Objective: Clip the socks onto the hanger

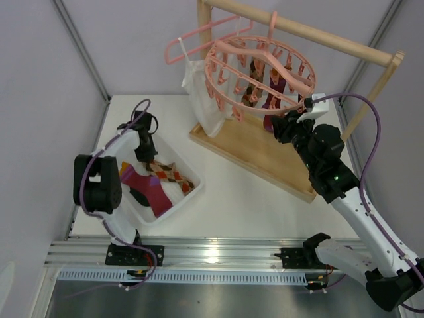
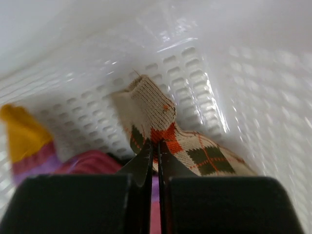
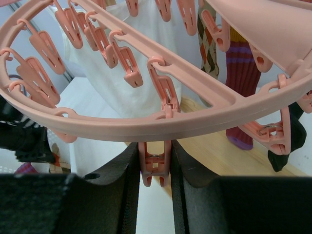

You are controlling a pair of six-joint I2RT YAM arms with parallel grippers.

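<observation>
My left gripper is down in the white basket, shut on the tan argyle sock at its orange diamond. That sock lies beside a yellow-tipped maroon sock with purple bands. The round pink hanger hangs from the wooden bar. My right gripper is shut on a pink clip under the hanger's outer ring. An argyle sock, a maroon striped sock and a black one hang from other clips.
A white camisole on a thin pink coat hanger hangs left of the round hanger. The wooden rack's base board lies under both, its bar above. The basket walls close in round the left gripper.
</observation>
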